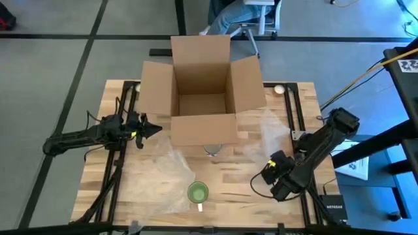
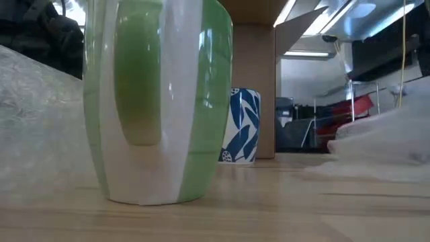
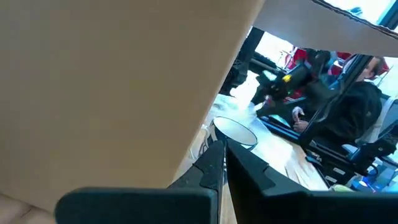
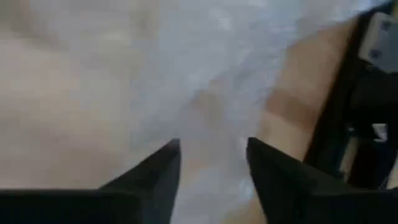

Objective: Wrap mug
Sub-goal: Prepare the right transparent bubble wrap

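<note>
**Green mug stands alone on the table, both grippers away from it**

A wooden table point(image 1: 248, 186) fills the overhead view. At its far middle sits an open box point(image 1: 202, 98), flaps spread outward. Two sheets of bubble wrap lie flat: one sheet point(image 1: 160, 179) on the near left, a second sheet point(image 1: 271, 130) to the right of the box.

The left arm reaches in from the left edge. The left gripper point(image 1: 151, 128) points at the box's left front corner, its fingers point(image 3: 249, 171) closed together, holding nothing. The right arm bends in from the right edge. The right gripper point(image 4: 211, 155) hovers above the second sheet, fingers parted with a clear gap, empty.

A blue patterned cup point(image 2: 240, 126) stands just in front of the box.

The mug point(image 1: 198, 192) stands upright near the front edge, handle point(image 2: 171, 101) facing the front edge, just beside the left sheet's right edge; whether they touch is unclear. It is well apart from both grippers.
</note>
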Motion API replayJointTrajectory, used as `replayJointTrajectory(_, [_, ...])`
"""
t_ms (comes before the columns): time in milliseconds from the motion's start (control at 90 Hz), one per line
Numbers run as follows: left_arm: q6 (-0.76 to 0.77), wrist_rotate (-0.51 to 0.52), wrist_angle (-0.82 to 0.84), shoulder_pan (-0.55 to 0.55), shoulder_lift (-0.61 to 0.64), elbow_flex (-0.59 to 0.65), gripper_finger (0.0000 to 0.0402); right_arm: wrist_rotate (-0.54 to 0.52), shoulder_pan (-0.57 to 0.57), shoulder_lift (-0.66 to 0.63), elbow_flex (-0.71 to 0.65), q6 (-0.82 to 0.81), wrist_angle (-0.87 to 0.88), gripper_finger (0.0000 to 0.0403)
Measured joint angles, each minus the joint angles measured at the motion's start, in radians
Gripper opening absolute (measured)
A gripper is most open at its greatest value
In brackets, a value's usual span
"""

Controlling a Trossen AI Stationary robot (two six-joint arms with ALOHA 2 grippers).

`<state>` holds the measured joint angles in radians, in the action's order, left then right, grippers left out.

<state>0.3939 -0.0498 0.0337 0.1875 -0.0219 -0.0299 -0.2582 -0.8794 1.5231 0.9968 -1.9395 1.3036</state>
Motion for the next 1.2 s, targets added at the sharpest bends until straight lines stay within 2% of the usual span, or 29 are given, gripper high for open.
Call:
replayJointTrajectory(144, [0.000, 0.001, 0.000, 0.000, 0.000, 0.000, 0.0000, -0.001, -0.022, -0.027, 0.127, 0.112, -0.001, 0.0247])
replayJointTrajectory(289, [0.000, 0.001, 0.001, 0.000, 0.000, 0.000, 0.0000, -0.032, -0.051, -0.026, 0.220, 0.184, -0.041, 0.0263])
replayJointTrajectory(378, [0.000, 0.001, 0.001, 0.000, 0.000, 0.000, 0.0000, -0.164, -0.066, -0.024, 0.224, 0.193, -0.125, 0.0264])
replayJointTrajectory(444, [0.000, 0.001, 0.001, 0.000, 0.000, 0.000, 0.0000, -0.317, -0.064, -0.009, 0.196, 0.246, -0.267, 0.0264])
replayJointTrajectory(489, [0.000, 0.001, 0.001, 0.000, 0.000, 0.000, 0.0000, -0.357, -0.052, 0.014, 0.165, 0.315, -0.375, 0.0264])
replayJointTrajectory(600, [0.000, 0.001, 0.001, 0.000, 0.000, 0.000, 0.0000, -0.235, 0.004, 0.108, 0.087, 0.429, -0.570, 0.0264])
replayJointTrajectory(733, [0.000, 0.001, 0.000, 0.000, 0.000, 0.000, 0.0000, -0.087, 0.061, 0.237, 0.060, 0.445, -0.619, 0.0264])
replayJointTrajectory(867, [0.000, 0.001, 0.000, 0.000, 0.000, 0.000, 0.0000, -0.042, 0.095, 0.330, 0.083, 0.514, -0.687, 0.0264])
replayJointTrajectory(1111, [0.000, 0.002, 0.000, 0.000, 0.000, 0.000, 0.0000, 0.085, 0.165, 0.373, 0.133, 0.829, -1.063, 0.0264])
replayJointTrajectory(1200, [0.000, 0.001, 0.000, 0.000, 0.000, 0.000, 0.0000, 0.123, 0.182, 0.348, 0.194, 0.905, -1.058, 0.0264])
